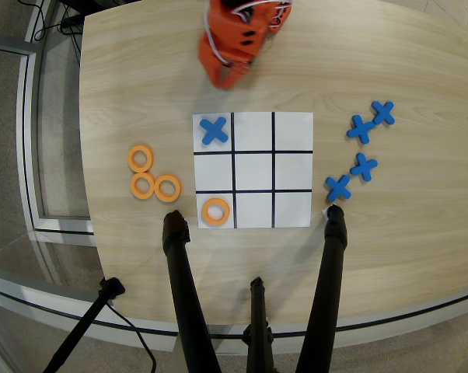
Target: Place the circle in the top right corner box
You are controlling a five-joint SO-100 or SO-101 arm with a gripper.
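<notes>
One orange circle [215,211] lies flat inside the lower left corner cell of the white 3x3 grid sheet [253,190], as the overhead view shows it. The corner cell at this view's top right [293,130] is plain white and bare. A blue X [214,130] fills the upper left cell. Three more orange rings [154,176] lie on the wood left of the sheet. My orange gripper [226,76] hangs blurred over the table beyond the sheet's top edge, far from every ring. Nothing shows between its fingers, and their spread is unclear.
Several blue X pieces [361,152] lie right of the sheet. Black tripod legs [179,287] [329,268] rise over the table's near edge just below the grid. The wooden table's curved edge [82,155] runs down the left.
</notes>
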